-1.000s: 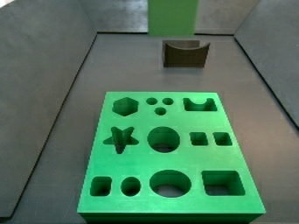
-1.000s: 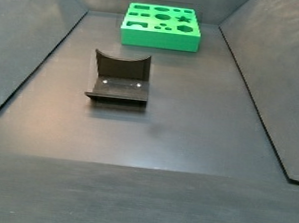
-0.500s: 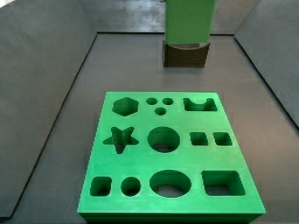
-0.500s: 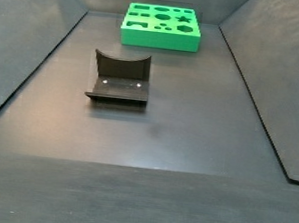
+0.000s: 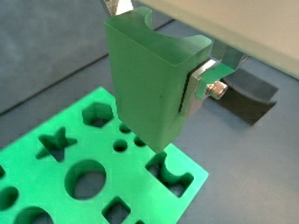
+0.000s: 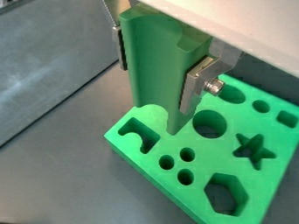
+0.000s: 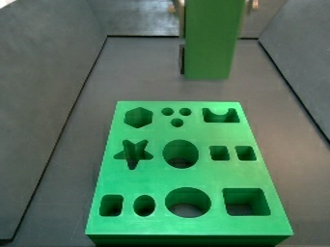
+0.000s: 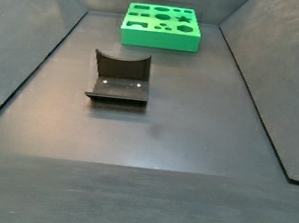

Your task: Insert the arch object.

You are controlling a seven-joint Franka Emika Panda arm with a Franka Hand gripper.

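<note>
My gripper (image 6: pixel 160 70) is shut on the arch object (image 6: pixel 155 61), a long muted-green block held upright; its notched end shows in a wrist view (image 5: pixel 152 79). Silver fingers (image 5: pixel 204 75) clamp its two sides. It hangs above the bright-green board (image 7: pixel 154 183), over the edge by the arch-shaped hole (image 6: pixel 140 136), which also shows in a side view (image 7: pixel 221 115). There the block (image 7: pixel 210 39) hangs behind the board's far edge, its lower end clear of the board. Only a green tip at the frame edge shows above the board (image 8: pixel 161 26) in a side view.
The dark fixture (image 8: pixel 120 77) stands on the grey floor away from the board and shows in a wrist view (image 5: pixel 251 96). The board has several other shaped holes, such as a star (image 7: pixel 133 151) and a large circle (image 7: pixel 182 152). Sloping grey walls (image 7: pixel 77 87) line the floor.
The arch object has come down in the side view and now covers the fixture behind it. The board and fixture have not moved.
</note>
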